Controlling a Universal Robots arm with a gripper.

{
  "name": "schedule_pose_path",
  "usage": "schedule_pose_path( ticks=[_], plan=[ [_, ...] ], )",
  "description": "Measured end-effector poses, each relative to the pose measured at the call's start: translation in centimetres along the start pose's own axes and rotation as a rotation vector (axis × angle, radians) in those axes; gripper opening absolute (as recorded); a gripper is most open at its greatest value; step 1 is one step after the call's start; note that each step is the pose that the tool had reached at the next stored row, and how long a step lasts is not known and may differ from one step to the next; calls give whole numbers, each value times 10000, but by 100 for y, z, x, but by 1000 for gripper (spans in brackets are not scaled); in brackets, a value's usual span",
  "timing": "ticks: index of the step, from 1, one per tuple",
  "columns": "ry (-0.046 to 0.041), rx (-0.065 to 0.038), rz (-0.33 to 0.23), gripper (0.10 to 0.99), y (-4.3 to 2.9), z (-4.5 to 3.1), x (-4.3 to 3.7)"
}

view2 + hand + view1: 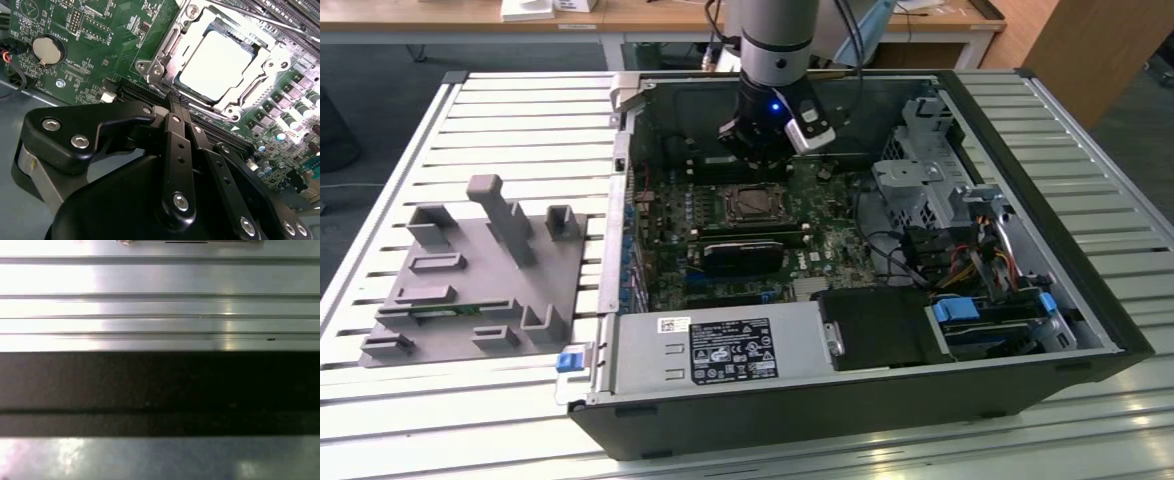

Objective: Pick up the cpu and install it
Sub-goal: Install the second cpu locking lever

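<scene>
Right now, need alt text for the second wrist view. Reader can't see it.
The cpu, shiny silver, sits in the metal-framed socket on a green motherboard. The black claw fills the foreground, its fingertips together just short of the socket frame, holding nothing. A round coin battery lies on the board beside it.

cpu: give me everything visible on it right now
The cpu is a flat square chip with a shiny silver metal top, washed out by glare in the second wrist view. It lies flat in the socket on the green motherboard, ringed by the socket's metal frame and screws. In the exterior view it sits just below the gripper. The gripper's fingers sit together beside the socket, apart from the chip; nothing else touches it.
</scene>
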State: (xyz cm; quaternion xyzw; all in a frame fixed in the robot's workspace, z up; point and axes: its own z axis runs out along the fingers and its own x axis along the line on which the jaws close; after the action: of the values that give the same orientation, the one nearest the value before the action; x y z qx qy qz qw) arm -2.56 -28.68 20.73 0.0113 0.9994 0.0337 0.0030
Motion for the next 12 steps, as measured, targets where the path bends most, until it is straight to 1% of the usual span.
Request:
schedule_pose_path(
  ticks=[12],
  plan=[
    [0,-1,0,106,-66,-4,-10]
  ],
)
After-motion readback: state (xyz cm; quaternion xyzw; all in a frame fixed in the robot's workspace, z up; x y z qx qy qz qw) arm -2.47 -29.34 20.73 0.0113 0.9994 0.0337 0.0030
